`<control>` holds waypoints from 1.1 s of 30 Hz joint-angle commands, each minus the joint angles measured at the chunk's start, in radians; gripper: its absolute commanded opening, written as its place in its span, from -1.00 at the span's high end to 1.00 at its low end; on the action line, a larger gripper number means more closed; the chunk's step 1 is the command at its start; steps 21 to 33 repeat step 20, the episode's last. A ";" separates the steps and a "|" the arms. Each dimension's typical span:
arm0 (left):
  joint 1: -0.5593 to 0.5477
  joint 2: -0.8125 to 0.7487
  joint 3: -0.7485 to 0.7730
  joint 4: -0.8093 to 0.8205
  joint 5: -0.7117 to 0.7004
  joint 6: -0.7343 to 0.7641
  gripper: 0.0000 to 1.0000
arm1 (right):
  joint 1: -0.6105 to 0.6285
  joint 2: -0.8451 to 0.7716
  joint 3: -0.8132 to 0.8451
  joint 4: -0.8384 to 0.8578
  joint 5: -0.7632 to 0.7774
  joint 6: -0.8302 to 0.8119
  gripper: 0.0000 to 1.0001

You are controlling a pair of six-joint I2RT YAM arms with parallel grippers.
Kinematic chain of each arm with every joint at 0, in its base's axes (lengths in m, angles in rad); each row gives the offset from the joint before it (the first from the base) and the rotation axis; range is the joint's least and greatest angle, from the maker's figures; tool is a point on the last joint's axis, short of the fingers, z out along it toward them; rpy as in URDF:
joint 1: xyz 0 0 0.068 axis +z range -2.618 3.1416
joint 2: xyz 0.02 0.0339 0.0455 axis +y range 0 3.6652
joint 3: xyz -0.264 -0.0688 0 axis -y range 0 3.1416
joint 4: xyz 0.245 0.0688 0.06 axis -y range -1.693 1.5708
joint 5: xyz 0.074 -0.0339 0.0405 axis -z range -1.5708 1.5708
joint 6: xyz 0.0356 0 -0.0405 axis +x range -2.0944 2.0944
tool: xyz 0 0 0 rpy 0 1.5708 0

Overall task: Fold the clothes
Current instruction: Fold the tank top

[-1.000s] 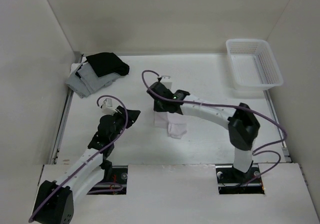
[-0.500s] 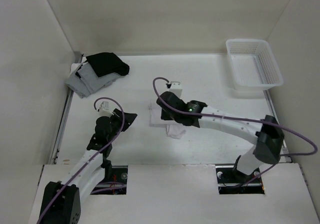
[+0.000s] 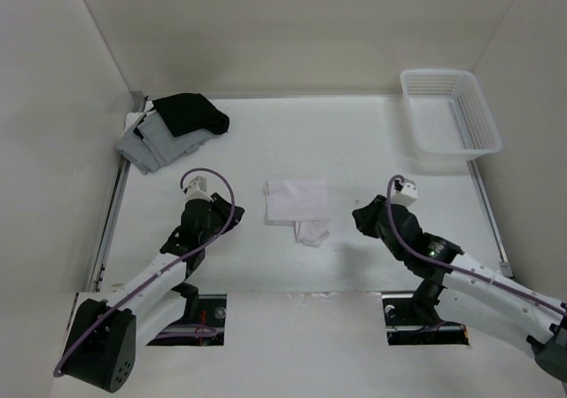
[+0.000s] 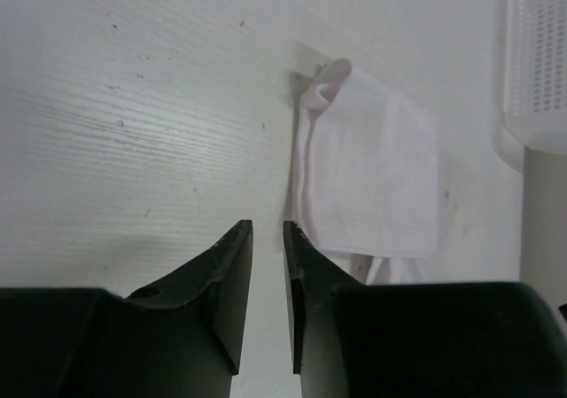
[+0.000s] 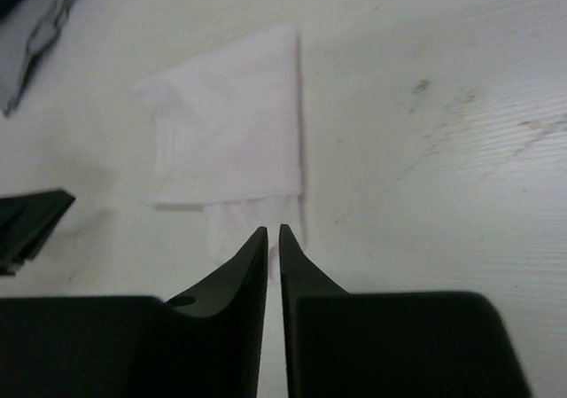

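Note:
The clothes point(image 3: 297, 200) lie folded into a small white rectangle at the table's middle, with a narrow flap point(image 3: 312, 232) sticking out at the near edge. My left gripper point(image 3: 233, 213) hovers just left of the clothes; its jaws stand a little apart with nothing between them. In the left wrist view the clothes point(image 4: 372, 176) lie beyond and right of that gripper point(image 4: 267, 231). My right gripper point(image 3: 360, 216) sits right of the clothes, apart from them. In the right wrist view this gripper point(image 5: 273, 232) is shut to a thin slit on nothing, the clothes point(image 5: 230, 132) ahead.
A white mesh basket point(image 3: 440, 73) stands at the back right. A grey folded garment point(image 3: 146, 143) with a black garment point(image 3: 190, 114) on it lies at the back left. White walls close in the table on three sides.
My right arm has let go of the clothes and pulled back to the near right. The clothes now lie uncovered and folded. My left gripper's jaws have narrowed.

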 commanded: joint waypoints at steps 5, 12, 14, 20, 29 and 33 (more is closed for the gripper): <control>-0.062 0.075 0.187 -0.182 -0.172 0.120 0.41 | -0.154 -0.082 -0.111 0.158 -0.056 -0.022 0.17; -0.074 0.091 0.280 -0.305 -0.235 0.117 0.25 | -0.163 -0.067 -0.195 0.296 -0.048 -0.084 0.00; -0.082 0.079 0.284 -0.305 -0.231 0.114 0.24 | -0.163 -0.070 -0.215 0.316 -0.048 -0.091 0.00; -0.140 0.072 0.300 -0.308 -0.255 0.108 0.23 | -0.160 -0.108 -0.230 0.307 -0.059 -0.093 -0.04; -0.140 0.072 0.300 -0.308 -0.255 0.108 0.23 | -0.160 -0.108 -0.230 0.307 -0.059 -0.093 -0.04; -0.140 0.072 0.300 -0.308 -0.255 0.108 0.23 | -0.160 -0.108 -0.230 0.307 -0.059 -0.093 -0.04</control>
